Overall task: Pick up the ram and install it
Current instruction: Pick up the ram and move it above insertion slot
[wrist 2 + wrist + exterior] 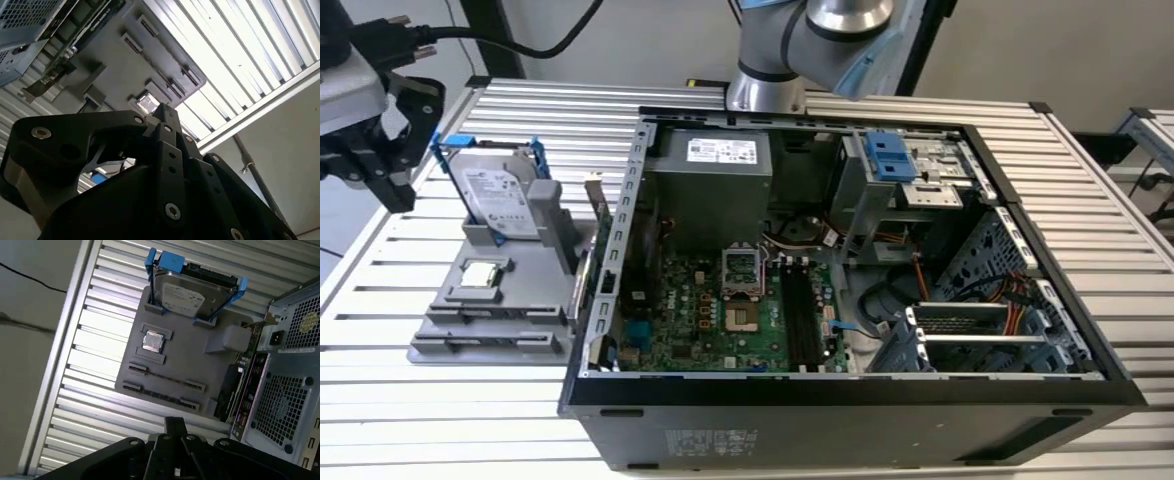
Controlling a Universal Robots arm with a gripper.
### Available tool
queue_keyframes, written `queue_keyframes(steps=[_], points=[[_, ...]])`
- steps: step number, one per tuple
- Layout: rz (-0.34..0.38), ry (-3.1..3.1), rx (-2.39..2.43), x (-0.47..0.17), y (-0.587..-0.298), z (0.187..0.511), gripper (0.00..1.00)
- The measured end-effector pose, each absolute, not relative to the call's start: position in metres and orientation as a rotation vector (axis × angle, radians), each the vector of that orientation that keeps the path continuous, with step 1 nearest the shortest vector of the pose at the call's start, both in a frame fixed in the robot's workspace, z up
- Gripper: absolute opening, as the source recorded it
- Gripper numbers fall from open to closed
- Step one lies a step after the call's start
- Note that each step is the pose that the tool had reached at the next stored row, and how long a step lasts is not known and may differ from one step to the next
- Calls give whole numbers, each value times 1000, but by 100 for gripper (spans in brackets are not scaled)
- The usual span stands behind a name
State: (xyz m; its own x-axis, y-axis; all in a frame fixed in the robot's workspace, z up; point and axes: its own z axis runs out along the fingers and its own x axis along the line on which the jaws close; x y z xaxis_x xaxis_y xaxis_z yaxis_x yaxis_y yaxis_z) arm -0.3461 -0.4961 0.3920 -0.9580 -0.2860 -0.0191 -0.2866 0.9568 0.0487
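My black gripper (387, 190) hangs over the slatted table at the exterior view's left, beyond the grey parts holder (447, 350) and apart from it. In both wrist views its fingertips (165, 112) (175, 422) meet in one narrow tip with nothing between them. A thin dark line (162, 394) runs between the clips of the holder's slots. It may be the ram seen edge-on, but I cannot tell. The open computer case (854, 410) lies on its side, with the motherboard's long black memory slots (801, 315) facing up.
On the holder stand a silver hard drive in a blue frame (494, 190) (192, 290) and a small square processor chip (480, 272) (152, 342). An expansion card (596, 250) stands on edge between the holder and the case wall. The table edge is near the gripper.
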Motion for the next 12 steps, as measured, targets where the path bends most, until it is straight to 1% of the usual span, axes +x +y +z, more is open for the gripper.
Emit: queue_keyframes(steps=[12], points=[[80, 3033, -791, -346, -496, 392, 0]])
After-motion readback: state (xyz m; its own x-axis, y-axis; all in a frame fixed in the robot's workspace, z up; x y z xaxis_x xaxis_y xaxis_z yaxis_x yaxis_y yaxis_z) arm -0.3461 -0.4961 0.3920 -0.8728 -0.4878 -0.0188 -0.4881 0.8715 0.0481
